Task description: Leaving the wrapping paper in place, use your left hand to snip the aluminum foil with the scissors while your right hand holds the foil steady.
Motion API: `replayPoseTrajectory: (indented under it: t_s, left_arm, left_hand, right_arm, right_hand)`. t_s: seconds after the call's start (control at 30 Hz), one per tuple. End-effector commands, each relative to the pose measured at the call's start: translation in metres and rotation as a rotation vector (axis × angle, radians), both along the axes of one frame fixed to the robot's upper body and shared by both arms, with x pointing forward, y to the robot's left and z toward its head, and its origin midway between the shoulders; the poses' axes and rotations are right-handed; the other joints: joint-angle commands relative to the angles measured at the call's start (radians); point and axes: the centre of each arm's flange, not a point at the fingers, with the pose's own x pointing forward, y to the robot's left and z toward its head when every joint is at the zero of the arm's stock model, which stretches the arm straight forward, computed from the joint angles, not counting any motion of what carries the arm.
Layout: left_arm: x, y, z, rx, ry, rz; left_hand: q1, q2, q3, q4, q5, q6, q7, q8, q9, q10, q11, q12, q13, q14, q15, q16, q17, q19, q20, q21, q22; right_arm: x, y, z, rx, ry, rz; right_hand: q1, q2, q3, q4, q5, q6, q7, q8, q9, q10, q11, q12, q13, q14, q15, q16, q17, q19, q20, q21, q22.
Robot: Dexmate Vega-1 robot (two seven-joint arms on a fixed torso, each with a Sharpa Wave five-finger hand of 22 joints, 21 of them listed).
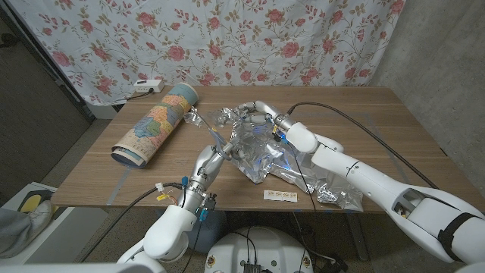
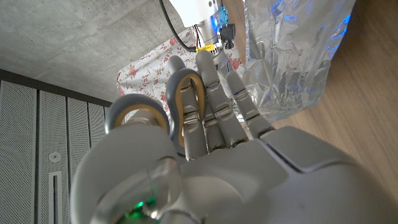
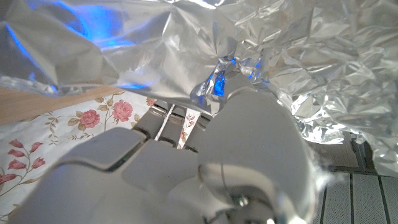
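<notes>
Head view: wooden table (image 1: 394,129) w/ a floral curtain (image 1: 250,38) behind it. The aluminum foil (image 1: 258,155) is a crumpled sheet near the table's middle, spreading toward the near right edge, one part lifted off the surface. The right hand (image 1: 256,115) sits at the foil's far end, fingers closed on the raised crumpled edge — it grips the foil. The left hand (image 1: 209,161) is just left of the foil, toward the near edge, holding the scissors (image 1: 203,125); the blades point away toward the far side, tips closed together, close by the foil's left edge. Whether the blades touch the foil, can't tell. The wrapping paper (image 1: 157,123), a map-printed roll, lies on the left half of the table, running from near left to far middle, apart from both hands. A white power strip (image 1: 148,86) rests at the far left edge; a small white label (image 1: 280,196) lies near the front edge.

Left wrist view: left hand (image 2: 211,124) w/ fingers through the grey scissors (image 2: 155,109) handles, curled round the loops — firm hold. Foil (image 2: 292,56) just beyond the fingertips.

Right wrist view: right hand (image 3: 205,143) pressed up into the foil (image 3: 205,50), fingers buried in its folds.
</notes>
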Motion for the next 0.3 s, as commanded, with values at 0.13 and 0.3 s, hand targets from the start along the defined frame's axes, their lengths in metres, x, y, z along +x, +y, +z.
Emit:
replayPoseTrajectory:
  t_s: [0.13,0.3]
  left_arm:
    - [0.0020,-0.0061,-0.0059,-0.008,0.011,0.003]
    - [0.0010,-0.0075,-0.0091,-0.006,0.015,0.003]
  left_hand:
    - [0.003,0.010,0.157,0.164,0.008,-0.353,-0.173,-0.015,-0.019,0.224,-0.192,0.036,0.015,0.016,-0.035,-0.011,0.001,-0.008,-0.004,0.017,-0.010]
    - [0.004,0.011,0.156,0.162,0.008,-0.352,-0.171,-0.019,-0.026,0.222,-0.193,0.041,0.025,0.017,-0.033,-0.013,0.004,-0.008,-0.006,0.020,-0.014]
  right_arm:
    - [0.0010,-0.0011,-0.0062,0.006,0.007,0.004]
    - [0.0000,-0.0008,-0.0075,0.003,0.007,0.010]
  right_hand:
    - [0.004,0.008,-0.002,0.001,0.002,-0.005,0.002,-0.001,0.003,0.008,0.001,0.005,0.003,0.012,-0.193,-0.001,0.003,0.001,-0.002,-0.001,0.003]
    - [0.004,0.008,-0.003,0.001,0.002,-0.005,0.002,-0.001,0.003,0.006,0.001,0.001,0.001,0.014,-0.192,-0.002,0.005,0.001,-0.002,-0.001,0.003]
